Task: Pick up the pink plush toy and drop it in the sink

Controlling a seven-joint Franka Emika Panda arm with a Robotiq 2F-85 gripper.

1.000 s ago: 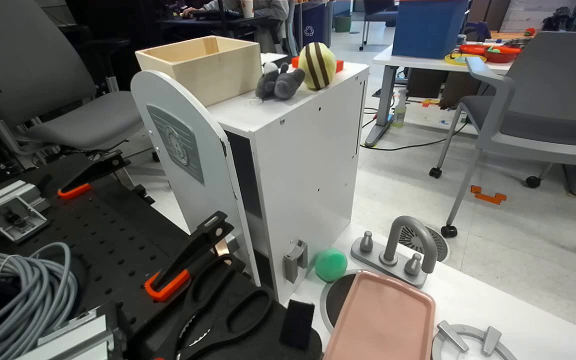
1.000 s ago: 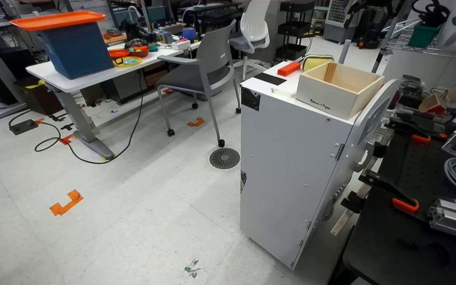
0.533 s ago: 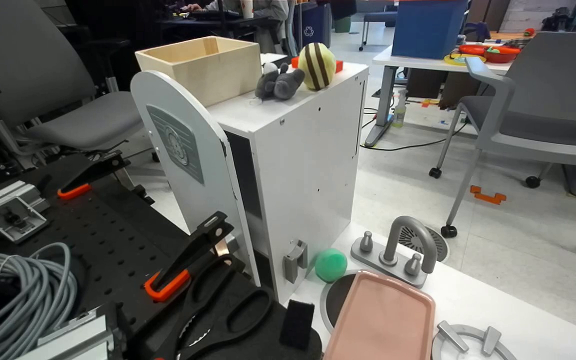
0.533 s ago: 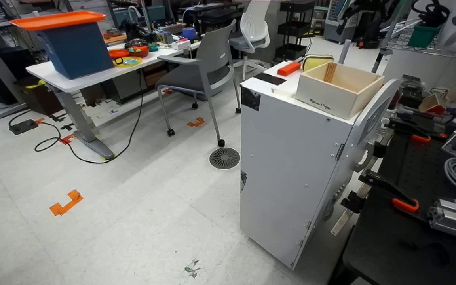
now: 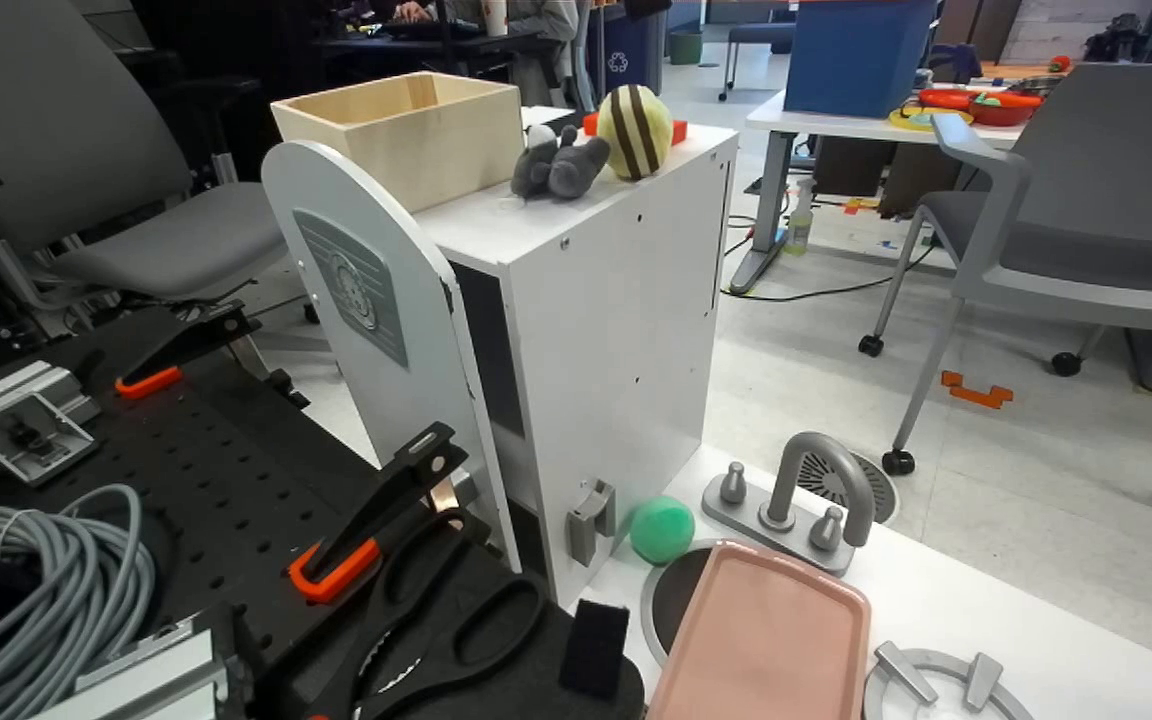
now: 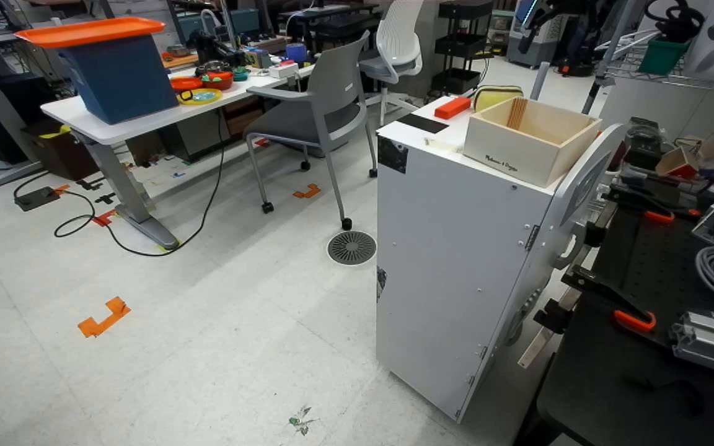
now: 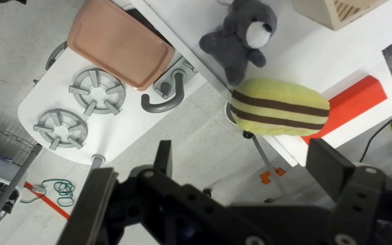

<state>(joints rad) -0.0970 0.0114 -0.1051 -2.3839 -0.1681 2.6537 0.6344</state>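
pink plush toy unseen, near or far; likely light, soft, grippy: pinch mid-body. gripper [image 7: 244, 156] spread wide, nothing held.

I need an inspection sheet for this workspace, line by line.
Surface: white cabinet top, with a lower white counter beside it.
Job's things: pink plush toy, nothing seen; sink, partly hidden by the pink tray.
Clutter: wooden box, grey plush, striped plush and red block on the cabinet top; green ball beside the sink.
Gripper: open, holding nothing.
Cables: grey cable coil on the black bench; black cord on the floor.
Surroundings: grey chair; person partly in view.
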